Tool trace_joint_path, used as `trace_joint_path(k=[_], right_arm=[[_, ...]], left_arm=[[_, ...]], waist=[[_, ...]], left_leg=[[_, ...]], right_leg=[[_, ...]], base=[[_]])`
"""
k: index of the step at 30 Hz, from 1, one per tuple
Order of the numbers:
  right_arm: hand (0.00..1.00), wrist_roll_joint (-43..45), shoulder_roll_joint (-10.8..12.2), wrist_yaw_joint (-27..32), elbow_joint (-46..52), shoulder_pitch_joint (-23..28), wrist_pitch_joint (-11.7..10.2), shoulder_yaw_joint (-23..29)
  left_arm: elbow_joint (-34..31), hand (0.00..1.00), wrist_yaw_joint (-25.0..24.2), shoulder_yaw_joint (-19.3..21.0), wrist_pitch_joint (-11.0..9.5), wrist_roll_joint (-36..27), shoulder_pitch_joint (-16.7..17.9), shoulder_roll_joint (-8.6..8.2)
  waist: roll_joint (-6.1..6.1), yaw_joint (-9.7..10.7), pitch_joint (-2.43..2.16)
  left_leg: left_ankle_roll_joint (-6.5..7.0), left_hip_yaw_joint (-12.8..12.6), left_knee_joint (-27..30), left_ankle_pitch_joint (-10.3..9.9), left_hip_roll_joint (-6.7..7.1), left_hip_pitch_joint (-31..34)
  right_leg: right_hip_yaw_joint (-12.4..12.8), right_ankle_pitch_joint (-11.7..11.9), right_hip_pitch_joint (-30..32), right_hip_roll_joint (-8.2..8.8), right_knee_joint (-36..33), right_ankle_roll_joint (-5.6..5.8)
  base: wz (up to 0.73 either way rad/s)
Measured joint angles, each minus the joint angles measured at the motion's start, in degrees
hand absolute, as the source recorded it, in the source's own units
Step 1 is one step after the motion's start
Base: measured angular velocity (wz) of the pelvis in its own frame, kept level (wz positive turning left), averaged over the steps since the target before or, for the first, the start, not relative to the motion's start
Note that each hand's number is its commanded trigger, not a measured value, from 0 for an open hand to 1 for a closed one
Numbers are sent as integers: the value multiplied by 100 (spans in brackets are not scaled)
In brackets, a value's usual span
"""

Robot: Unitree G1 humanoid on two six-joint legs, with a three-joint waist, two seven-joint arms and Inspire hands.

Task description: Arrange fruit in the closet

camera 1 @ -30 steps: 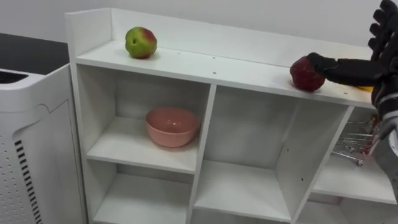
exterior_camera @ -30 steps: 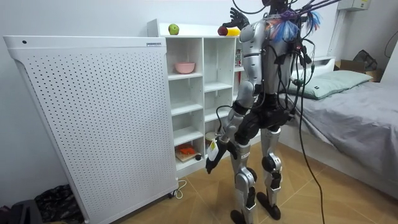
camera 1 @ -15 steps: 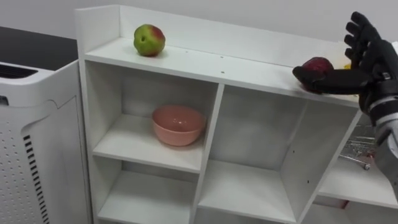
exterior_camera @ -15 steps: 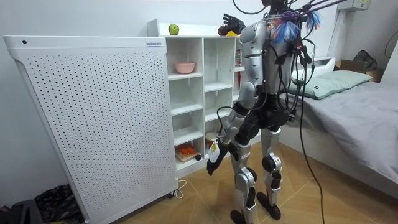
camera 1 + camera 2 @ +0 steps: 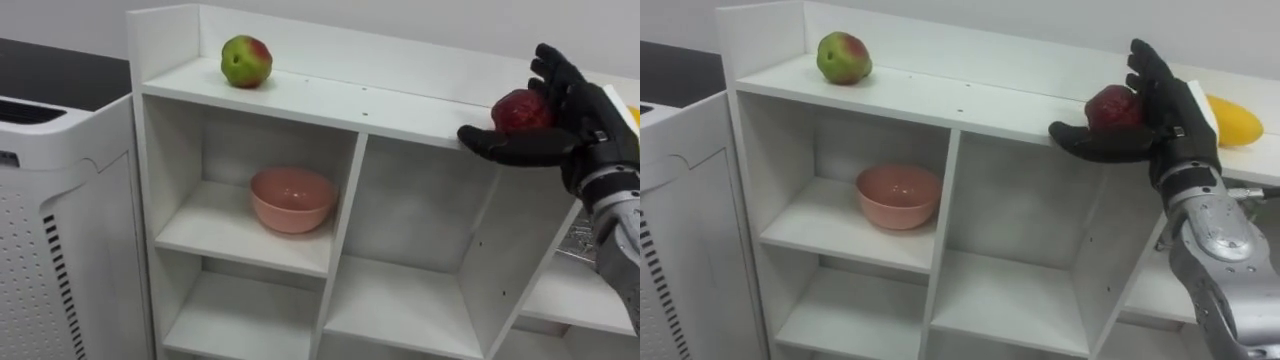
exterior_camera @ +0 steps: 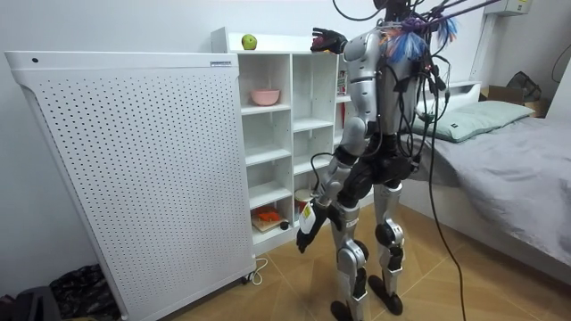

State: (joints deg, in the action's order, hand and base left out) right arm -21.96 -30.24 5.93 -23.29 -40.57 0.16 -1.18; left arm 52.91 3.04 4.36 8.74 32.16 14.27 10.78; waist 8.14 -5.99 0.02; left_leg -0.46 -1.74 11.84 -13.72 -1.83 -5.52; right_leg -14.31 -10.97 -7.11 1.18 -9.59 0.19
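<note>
On the closet's (image 5: 330, 105) top I see the apple (image 5: 246, 62) near the left end. The round fruit (image 5: 520, 110) is by the front edge toward the right, with my right hand (image 5: 575, 125) just beside it and the long fruit (image 5: 1232, 120) right of both. The bowl (image 5: 292, 199) sits in the upper left compartment.

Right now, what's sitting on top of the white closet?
A green-red apple on the left. On the right, a red fruit against the right robot hand, its underside hidden by the thumb, and a yellow fruit beyond it.

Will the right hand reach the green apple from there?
Probably not: nothing blocks it, but the right hand is by the red fruit, at the other end of the shelf top from the green apple.
</note>
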Motion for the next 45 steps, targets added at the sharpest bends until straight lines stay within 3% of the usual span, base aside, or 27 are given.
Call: trace_joint_path(k=[3, 20, 25, 28, 31, 37, 40, 45], right_arm=[[100, 1, -1, -106, -77, 4, 1, -1], [100, -31, -1, -170, -75, 2, -55, -42], [100, -314, 4, -63, -60, 2, -133, -42], [100, -652, 14, 27, 88, 4, -130, -41], [100, -1028, 163, 35, 479, 67, -124, -43], [100, -1603, 461, -233, 1588, 778, -123, -242], [100, -1634, 624, -415, 2129, 1059, -105, -336], [100, -1673, 798, -708, 2246, 1090, -51, -573]], left_arm=[[1, 0, -1, -5, -1, -2, -40, 32], [12, 0, 25, -104, -8, -122, -110, 144], [10, 0, 30, -232, -11, -130, -170, 144], [8, 0, 30, -231, -11, -158, -203, 142], [30, 0, 27, -234, -12, -159, -252, 131], [279, 0, 135, -235, -24, -189, -307, 104], [277, 0, 170, -236, -40, -190, -246, 87], [289, 0, 310, -238, -40, -189, -196, 38]], waist=[[22, 19, -15], [9, 111, -4], [-40, 84, 41], [-56, 97, 45], [-123, 93, 33], [-326, -69, -10], [-368, -63, -23], [-409, -82, -19]], left_leg=[[0, 5, 2, 1, 0, -15], [12, 9, 2, 10, 31, -10], [12, -10, 2, 10, 30, -2], [12, -35, 1, 10, 30, 42], [13, -123, 1, 11, 27, 83], [13, -150, -81, 11, 31, -146], [13, -210, -104, 11, 24, -157], [13, -222, -103, 11, 11, -142]], right_leg=[[-4, 0, -26, 2, 2, 0], [1, 0, -29, 33, 4, 0], [8, 0, 1, 35, 3, 0], [14, 0, 39, 39, 2, 0], [99, 0, 113, 32, 2, 0], [302, 1, -8, 18, 39, 0], [309, 4, -21, 11, 77, -6], [307, 18, -2, 19, 67, -23]], base=[[0], [0], [-2], [-1], [-12], [-17], [-3], [2]])
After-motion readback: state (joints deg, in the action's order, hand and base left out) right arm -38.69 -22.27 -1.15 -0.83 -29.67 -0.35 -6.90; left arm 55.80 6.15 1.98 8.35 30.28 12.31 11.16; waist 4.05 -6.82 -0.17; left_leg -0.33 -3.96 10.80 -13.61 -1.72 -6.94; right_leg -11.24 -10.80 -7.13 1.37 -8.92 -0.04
